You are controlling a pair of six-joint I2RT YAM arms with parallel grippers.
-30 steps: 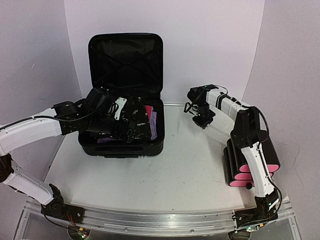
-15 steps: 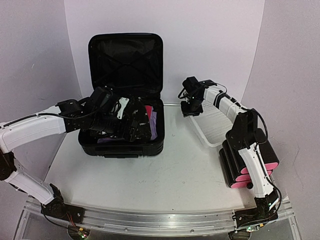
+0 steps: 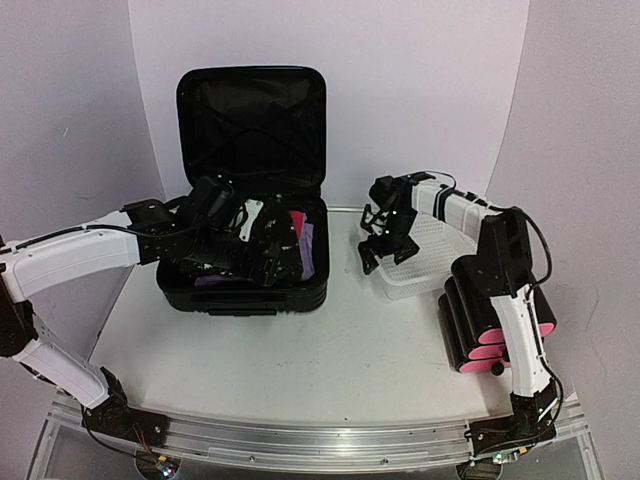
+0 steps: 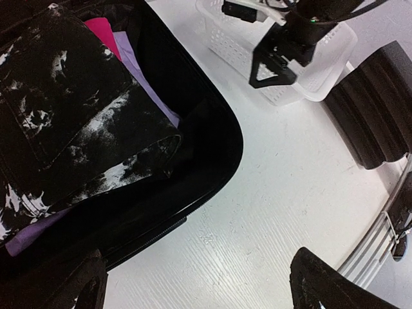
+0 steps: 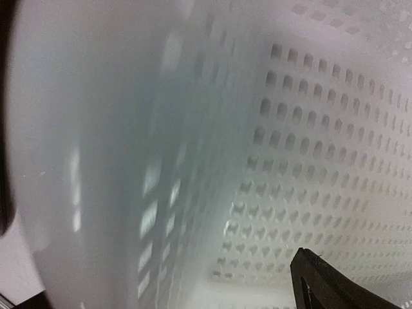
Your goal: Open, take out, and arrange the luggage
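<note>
The luggage (image 3: 250,110) lies open at the back left, its lid standing upright. Inside lie a black-and-white garment (image 4: 71,122), a pink piece (image 4: 100,29) and a purple one (image 4: 145,77). My left gripper (image 3: 268,258) hovers over the case's front right part, open; in the left wrist view nothing is between its fingers (image 4: 322,283), which frame the case's rim (image 4: 212,154) and bare table. My right gripper (image 3: 380,255) is open at the left rim of the white mesh basket (image 3: 430,275), whose wall (image 5: 161,161) runs between its spread fingers (image 5: 322,283).
A black box with pink drawer fronts (image 3: 500,330) stands at the right, just in front of the basket and beside the right arm. The white table (image 3: 340,350) stretches in front of the case. A white backdrop closes in the back and sides.
The right gripper has opened and moved toward the front left; the basket, tilted half a second ago, now lies flat. The left gripper has shifted slightly right over the case.
</note>
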